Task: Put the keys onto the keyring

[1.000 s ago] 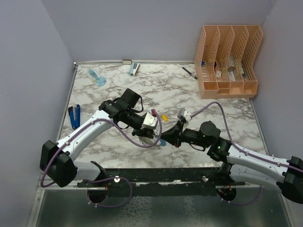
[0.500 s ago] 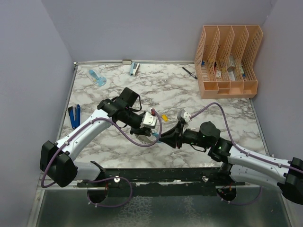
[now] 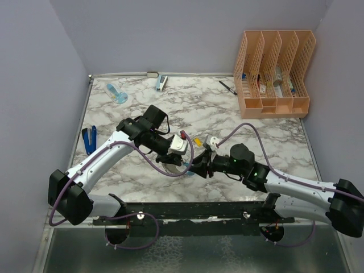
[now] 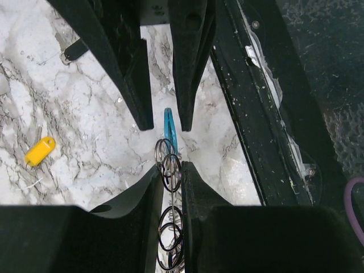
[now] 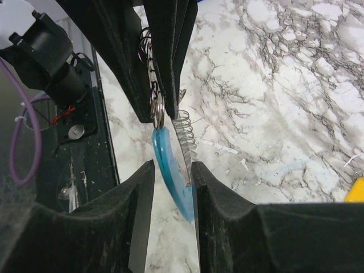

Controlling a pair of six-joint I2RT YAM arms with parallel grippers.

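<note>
- The keyring (image 4: 170, 166) hangs above the table near its front edge, between the two grippers, its metal coils lying in a row.
- In the left wrist view its long axis runs from 6 to 12 o'clock, and the curved light-blue section (image 4: 169, 128) points to 12.
- The left gripper (image 4: 170, 183) is clenched on the coils.
- The right gripper (image 5: 172, 170) meets it nose to nose. Its jaws are parted, straddling the blue section with a gap on each side.
- The yellow key (image 3: 197, 141) lies flat on the table at 1 o'clock from the ring, apart from it.
- The tabletop (image 3: 187, 105) is white marble with gray veins. A black rail (image 3: 187, 210) runs along its near edge at 6 o'clock.
- Plain lavender walls (image 3: 170, 34) close in three sides.
- An orange file rack (image 3: 276, 74) stands well apart at 2 o'clock.
</note>
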